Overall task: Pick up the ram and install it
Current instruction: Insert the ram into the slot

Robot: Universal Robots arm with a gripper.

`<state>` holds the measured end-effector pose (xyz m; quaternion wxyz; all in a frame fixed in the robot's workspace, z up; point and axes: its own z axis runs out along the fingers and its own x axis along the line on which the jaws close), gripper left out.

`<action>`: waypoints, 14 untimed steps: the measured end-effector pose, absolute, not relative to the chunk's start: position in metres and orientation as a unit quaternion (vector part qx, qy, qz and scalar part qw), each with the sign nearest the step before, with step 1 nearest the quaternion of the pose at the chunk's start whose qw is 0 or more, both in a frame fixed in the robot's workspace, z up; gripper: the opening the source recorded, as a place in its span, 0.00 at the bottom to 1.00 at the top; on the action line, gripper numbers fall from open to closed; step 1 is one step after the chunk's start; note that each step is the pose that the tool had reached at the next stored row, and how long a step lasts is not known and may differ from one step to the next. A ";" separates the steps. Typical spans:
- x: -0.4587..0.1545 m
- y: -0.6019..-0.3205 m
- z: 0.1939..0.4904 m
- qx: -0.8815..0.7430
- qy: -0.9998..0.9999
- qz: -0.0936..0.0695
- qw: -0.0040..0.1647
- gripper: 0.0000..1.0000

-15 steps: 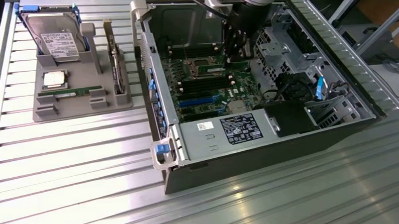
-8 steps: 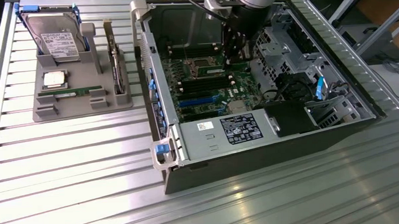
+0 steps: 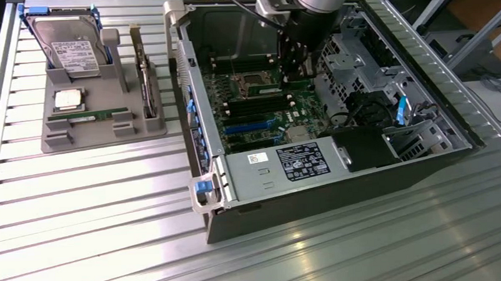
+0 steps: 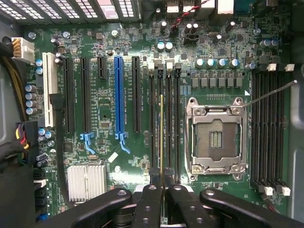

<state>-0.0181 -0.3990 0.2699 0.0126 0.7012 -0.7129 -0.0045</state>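
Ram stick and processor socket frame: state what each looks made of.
The ram, clamped edge-on in the shut gripper above the motherboard slots: likely fibreglass circuit board, judging by its thin yellowish-green edge. The processor socket frame: apparently bare metal, steel perhaps, with a bright silvery sheen and a thin wire lever.

The arm reaches steeply down from the exterior view's upper edge, wrist pointing straight downward; its pincer hangs low, black fingers drawn close together, pinched on the thin ram edge between them.
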 end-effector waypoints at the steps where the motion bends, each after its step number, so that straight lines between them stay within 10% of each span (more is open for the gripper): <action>1: -0.018 -0.399 0.267 0.701 -0.713 -0.004 0.013 0.12; 14: -0.018 -0.399 0.259 0.701 -0.713 -0.004 0.013 0.12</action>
